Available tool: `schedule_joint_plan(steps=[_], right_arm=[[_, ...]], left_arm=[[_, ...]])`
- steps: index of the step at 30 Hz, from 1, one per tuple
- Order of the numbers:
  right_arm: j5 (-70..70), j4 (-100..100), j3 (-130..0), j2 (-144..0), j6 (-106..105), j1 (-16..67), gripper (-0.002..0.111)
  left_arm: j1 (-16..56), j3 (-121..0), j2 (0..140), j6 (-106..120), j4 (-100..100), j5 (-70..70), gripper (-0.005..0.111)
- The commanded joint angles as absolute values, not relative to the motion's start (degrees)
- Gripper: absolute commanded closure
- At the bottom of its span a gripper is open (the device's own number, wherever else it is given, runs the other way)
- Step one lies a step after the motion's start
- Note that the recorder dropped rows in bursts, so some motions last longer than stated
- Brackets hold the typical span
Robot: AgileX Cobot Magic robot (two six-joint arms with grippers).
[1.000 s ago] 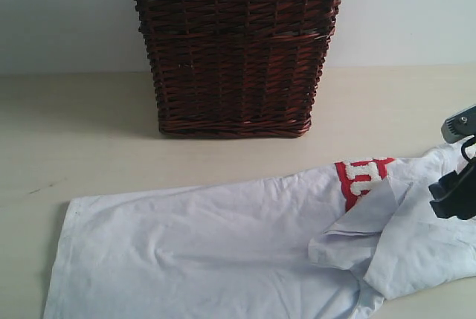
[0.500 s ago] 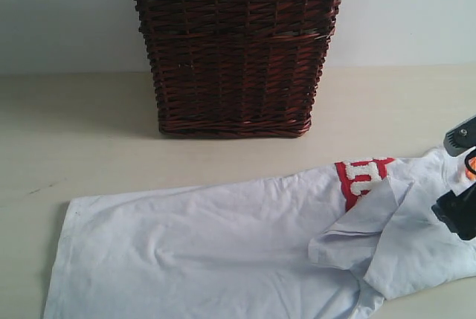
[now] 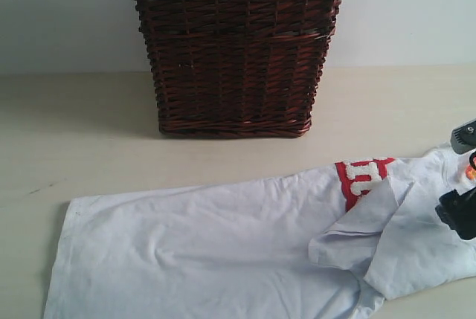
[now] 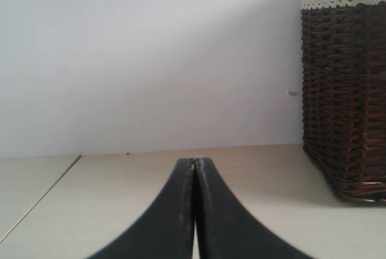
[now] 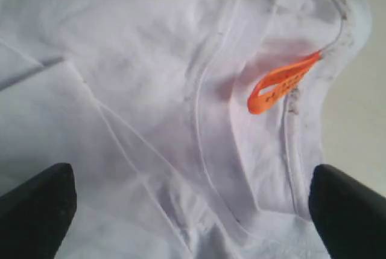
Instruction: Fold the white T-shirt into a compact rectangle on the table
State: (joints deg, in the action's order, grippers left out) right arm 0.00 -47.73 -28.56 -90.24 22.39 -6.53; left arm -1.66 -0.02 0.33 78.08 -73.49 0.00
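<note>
The white T-shirt [image 3: 208, 252] lies flat along the front of the table [image 3: 89, 133], its hem to the left. At the right its red chest band [image 3: 361, 178] shows beside a sleeve folded over the body [image 3: 357, 230]. My right gripper [image 3: 460, 215] hovers at the view's right edge over the neck end. In the right wrist view it [image 5: 193, 211] is open, its black fingers [image 5: 36, 211] wide apart above the collar [image 5: 208, 126], holding nothing. The orange neck tag [image 5: 280, 84] lies just beyond. My left gripper [image 4: 194, 171] is shut and empty, high over bare table [image 4: 108, 198].
A tall dark brown wicker basket [image 3: 234, 47] with a lace-trimmed liner stands at the back middle of the table, against a white wall. The same basket [image 4: 347, 90] stands close to the left gripper's side. Bare tabletop lies left and right of the basket.
My right gripper has opened wide and drifted slightly right and down, uncovering the orange neck tag. The shirt has stayed where it lay. The left gripper has not changed.
</note>
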Motion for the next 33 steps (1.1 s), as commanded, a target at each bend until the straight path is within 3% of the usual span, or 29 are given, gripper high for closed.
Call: schedule_joint_plan(steps=[1, 33], right_arm=[[2.2, -46.7, -30.0, -94.0, 22.6, -12.6, 0.003], [1.2, -42.2, -32.4, -106.7, 22.0, -14.0, 0.003]], left_arm=[[-1.8, 0.0, 0.0, 77.8, -73.9, 0.0, 0.107], [-1.8, 0.0, 0.0, 77.8, -73.9, 0.0, 0.107]])
